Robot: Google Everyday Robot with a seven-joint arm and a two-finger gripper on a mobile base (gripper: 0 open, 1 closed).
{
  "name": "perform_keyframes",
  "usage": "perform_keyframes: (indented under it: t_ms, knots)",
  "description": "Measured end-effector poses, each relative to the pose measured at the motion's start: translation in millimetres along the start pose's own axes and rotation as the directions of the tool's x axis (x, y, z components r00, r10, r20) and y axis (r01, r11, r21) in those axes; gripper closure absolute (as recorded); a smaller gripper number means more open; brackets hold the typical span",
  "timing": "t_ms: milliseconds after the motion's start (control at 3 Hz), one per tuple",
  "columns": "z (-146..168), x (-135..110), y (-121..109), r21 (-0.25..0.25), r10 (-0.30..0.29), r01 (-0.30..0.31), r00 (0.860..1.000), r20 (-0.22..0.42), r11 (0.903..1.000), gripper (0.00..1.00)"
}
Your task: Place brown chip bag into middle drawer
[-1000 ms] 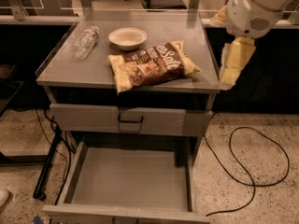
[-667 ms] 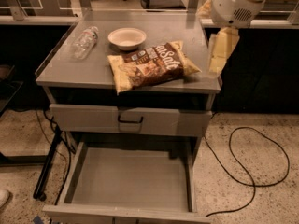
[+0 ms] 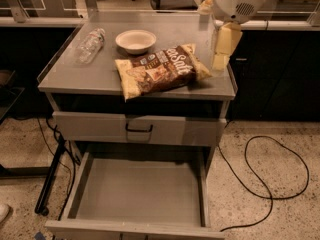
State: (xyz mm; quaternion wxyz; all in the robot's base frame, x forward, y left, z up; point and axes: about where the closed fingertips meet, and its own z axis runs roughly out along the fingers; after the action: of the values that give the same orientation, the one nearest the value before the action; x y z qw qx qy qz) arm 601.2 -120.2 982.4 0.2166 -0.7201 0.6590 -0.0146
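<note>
The brown chip bag (image 3: 159, 72) lies flat on the grey cabinet top (image 3: 100, 74), near its front edge, with its dark brown middle and pale yellow ends showing. My gripper (image 3: 220, 59) hangs from the white arm just right of the bag's right end, high over the top's right edge, and holds nothing that I can see. The middle drawer (image 3: 140, 191) is pulled out wide below, with a bare grey floor. Above it is a closed grey drawer front with a black bar handle (image 3: 139, 129).
A white bowl (image 3: 135, 40) stands behind the bag. A clear plastic bottle (image 3: 90, 45) lies at the top's left. A black cable (image 3: 270, 174) loops on the speckled floor at the right. Dark cabinets stand behind.
My gripper has moved left and toward the back, from beyond the cabinet's right front corner to just beside the bag's right end. The bag, bowl, bottle and drawer have not moved.
</note>
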Motion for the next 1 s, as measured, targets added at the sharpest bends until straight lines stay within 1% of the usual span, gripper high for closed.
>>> perform_keyframes:
  t_ms: [333,667,1000]
  knots:
    - [25,-15,-15,0.002,-0.041,0.041,0.999,0.015,0.9992,0.0]
    - [57,-27,-32,-0.019,-0.077,0.077,0.997,0.014,0.9968,0.0]
    - [99,-37,-51,-0.057,-0.111,0.111,0.994,0.017,0.9921,0.0]
